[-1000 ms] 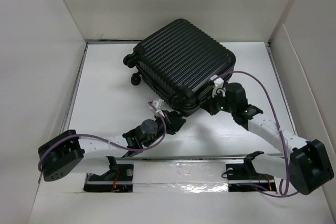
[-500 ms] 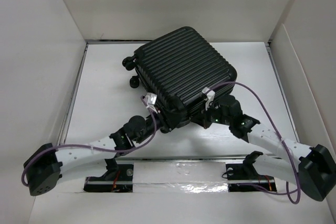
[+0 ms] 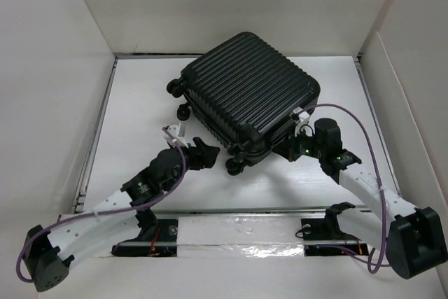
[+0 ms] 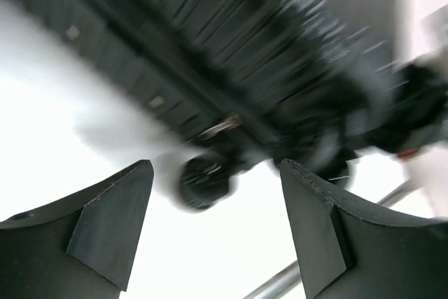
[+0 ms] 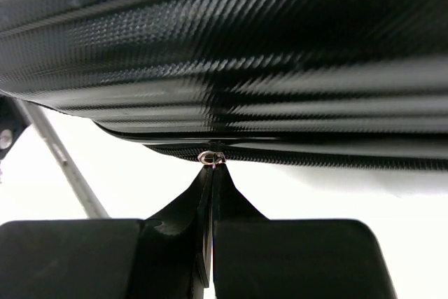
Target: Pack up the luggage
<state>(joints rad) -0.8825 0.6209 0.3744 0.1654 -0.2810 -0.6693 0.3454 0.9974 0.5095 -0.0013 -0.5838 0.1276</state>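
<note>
Luggage (image 3: 245,96): closed and lying flat on its ribbed side, far of both arms at the middle of the table (image 3: 140,103); one gripper is at each of its near sides.
Right gripper (image 5: 211,167): fingers pressed tight together, pinching the zipper pull (image 5: 211,155), whose small metal ring shows right at the tips.
Right gripper, from above (image 3: 290,148): tucked against the near-right side of the luggage, low down by the seam.
Zipper line: runs across the right wrist view just above the fingertips, with the woven-textured black shell filling everything over it.
Left gripper (image 4: 215,169): fingers spread wide, nothing between the pads.
Left gripper, from above (image 3: 206,152): just beside the near-left side of the shell, apart from it, pointing towards the near corner.
Wheel (image 4: 203,181): seen past the open fingers in the left wrist view, beyond the tips and not touched (that view is blurred, so finer detail is lost).
Other wheels (image 3: 183,111): at the left end of the luggage, sticking out sideways.
Table: white, the suitcase sitting skewed on it with one corner towards the arms.
Surround: pale walls (image 3: 49,68) on the left, far and right sides.
</note>
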